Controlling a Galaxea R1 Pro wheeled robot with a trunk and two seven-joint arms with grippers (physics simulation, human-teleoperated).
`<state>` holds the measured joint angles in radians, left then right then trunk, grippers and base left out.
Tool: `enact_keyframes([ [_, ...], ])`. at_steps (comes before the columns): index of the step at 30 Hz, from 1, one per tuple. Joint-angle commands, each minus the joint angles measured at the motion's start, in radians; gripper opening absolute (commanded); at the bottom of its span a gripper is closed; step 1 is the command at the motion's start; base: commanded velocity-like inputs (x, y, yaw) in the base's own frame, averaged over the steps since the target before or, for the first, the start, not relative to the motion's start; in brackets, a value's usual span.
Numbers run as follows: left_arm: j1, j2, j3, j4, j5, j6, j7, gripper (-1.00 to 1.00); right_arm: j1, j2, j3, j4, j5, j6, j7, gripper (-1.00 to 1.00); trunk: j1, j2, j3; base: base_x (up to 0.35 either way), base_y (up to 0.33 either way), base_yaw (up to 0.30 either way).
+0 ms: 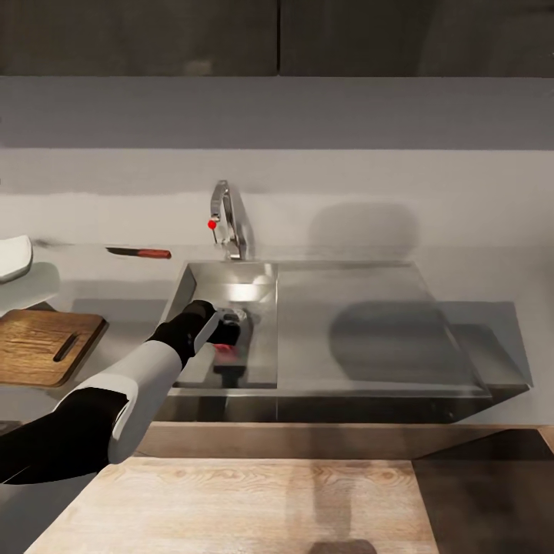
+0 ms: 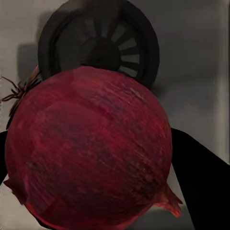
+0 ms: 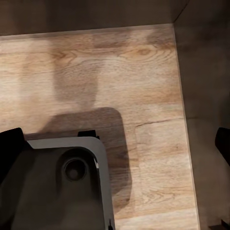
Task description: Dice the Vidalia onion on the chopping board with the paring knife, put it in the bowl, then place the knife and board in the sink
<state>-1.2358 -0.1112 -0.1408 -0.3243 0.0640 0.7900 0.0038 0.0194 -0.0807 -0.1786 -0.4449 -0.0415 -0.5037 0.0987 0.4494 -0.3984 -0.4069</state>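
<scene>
Left wrist view places the Vidalia onion (image 2: pixel 88 148) directly ahead of the left end effector (image 2: pixel 103 191), so close that it covers most of the frame; dark finger surfaces (image 2: pixel 201 177) show on either side of the bulb, with the round drain grate (image 2: pixel 100 45) of the sink (image 2: pixel 196 57) beyond it. The fingers therefore stand spread around the onion; whether the pads already press on it cannot be told.

Head view confirms the location: the left end effector (image 1: pixel 229 338) is down inside the sink (image 1: pixel 369 331) basin, with a red patch of the onion (image 1: pixel 228 352) at its tip. The left arm is the nearer arm.

Orientation of the onion: a near-round bulb with no marked long axis. Its dry root tuft (image 2: pixel 17 88) sits at one side of the bulb, toward one finger, so the root-to-stem line appears to run across the approach direction.

Judged next requirement — close on the bulb, then lift clear of the basin wall and carry it toward the robot's left, where the chopping board (image 1: pixel 42 346) lies on the surface (image 1: pixel 115 296). The paring knife (image 1: pixel 138 252) lies farther back, well apart from the board, its long axis parallel to the wall — red handle toward the tap (image 1: pixel 225 215).

Right wrist view shows wood floor (image 3: pixel 96 67); the right end effector's state cannot be told.
</scene>
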Motion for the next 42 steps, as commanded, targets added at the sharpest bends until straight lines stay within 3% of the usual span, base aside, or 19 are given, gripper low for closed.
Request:
enact_keyframes([
  [1,-0.001,0.000,-0.008,-0.001,0.005,0.004,-0.001,-1.00,0.000,0.000,-0.005,-0.002,-0.004,-0.001,0.010,1.00,0.001,-0.002,0.000,0.000,0.000,0.000],
  [8,-0.001,0.001,-0.008,-0.052,0.006,0.005,0.000,-1.00,0.000,0.001,-0.005,-0.002,-0.004,-0.001,0.010,1.00,0.001,-0.002,0.011,0.000,0.000,0.000],
  [15,0.060,0.002,-0.008,-0.276,0.008,0.019,0.001,-1.00,0.000,0.001,-0.005,0.000,-0.004,0.001,0.010,1.00,0.001,-0.002,0.022,0.000,0.000,0.000],
  [17,0.104,0.009,-0.008,-0.369,0.009,0.027,0.001,-1.00,0.000,0.000,-0.005,-0.001,-0.003,0.001,0.010,1.00,0.001,-0.002,0.025,0.000,0.000,0.000],
  [19,0.186,0.020,-0.008,-0.542,0.009,0.133,0.000,-1.00,0.000,0.000,-0.005,-0.001,-0.004,0.001,0.010,1.00,0.001,-0.002,0.029,0.000,0.000,0.000],
  [21,0.233,0.025,-0.008,-0.638,0.009,0.176,-0.001,-1.00,0.000,0.000,-0.005,-0.001,-0.004,0.001,0.010,1.00,0.001,-0.002,0.032,0.000,0.000,0.000],
  [22,0.287,0.036,-0.008,-0.743,0.009,0.198,-0.001,-1.00,0.000,0.000,-0.005,0.000,-0.004,0.001,0.010,1.00,0.001,-0.002,0.033,0.000,0.000,0.000],
  [23,0.324,0.042,-0.008,-0.811,0.010,0.206,-0.002,-1.00,0.000,0.000,-0.005,0.000,-0.003,0.001,0.010,1.00,0.001,-0.002,0.035,0.000,0.000,0.000],
  [24,0.392,0.051,-0.008,-0.932,0.010,0.215,-0.002,-1.00,0.000,0.001,-0.005,0.000,-0.003,0.001,0.010,1.00,0.001,-0.002,0.036,0.000,0.000,0.000],
  [27,0.476,0.075,-0.008,-1.072,0.010,0.220,-0.002,-1.00,0.000,0.001,-0.005,0.000,-0.004,0.001,0.010,1.00,0.001,-0.002,0.041,0.000,0.000,0.000],
  [33,0.558,0.107,-0.007,-1.204,0.008,0.221,-0.002,-1.00,0.000,0.001,-0.005,0.000,-0.003,0.001,0.009,1.00,0.001,-0.002,0.051,0.000,0.000,0.000],
  [42,0.570,0.109,-0.003,-1.226,0.010,0.221,-0.004,-1.00,0.000,0.001,-0.005,0.000,-0.003,0.000,0.009,1.00,0.001,-0.002,0.065,-0.015,0.080,0.000],
])
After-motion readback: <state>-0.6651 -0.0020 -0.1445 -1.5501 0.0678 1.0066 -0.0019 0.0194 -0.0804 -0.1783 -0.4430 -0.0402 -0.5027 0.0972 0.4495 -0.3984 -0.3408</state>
